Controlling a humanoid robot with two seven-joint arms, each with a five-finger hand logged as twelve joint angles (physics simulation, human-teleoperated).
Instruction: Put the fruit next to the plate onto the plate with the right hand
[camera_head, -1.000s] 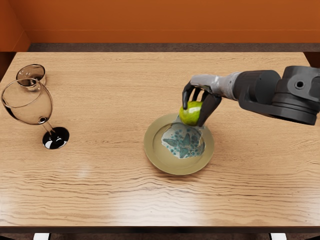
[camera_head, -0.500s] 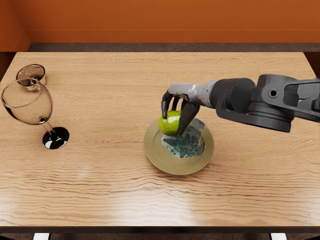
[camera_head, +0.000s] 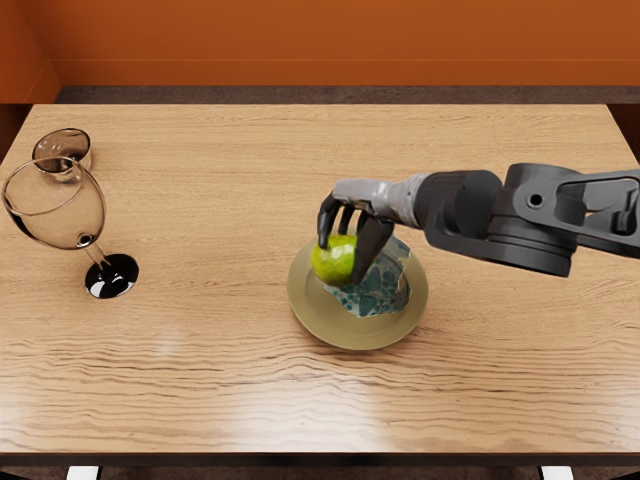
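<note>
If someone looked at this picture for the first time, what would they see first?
Probably the dark right hand gripping a bright green fruit over the left side of the plate, in the middle of the wooden table. Next comes the tall wine glass at the table's left edge, with another glass behind it.

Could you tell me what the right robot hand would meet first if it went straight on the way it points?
Probably the plate: the right robot hand, shut on the green fruit, points down at its left side. Height above it is unclear.
</note>
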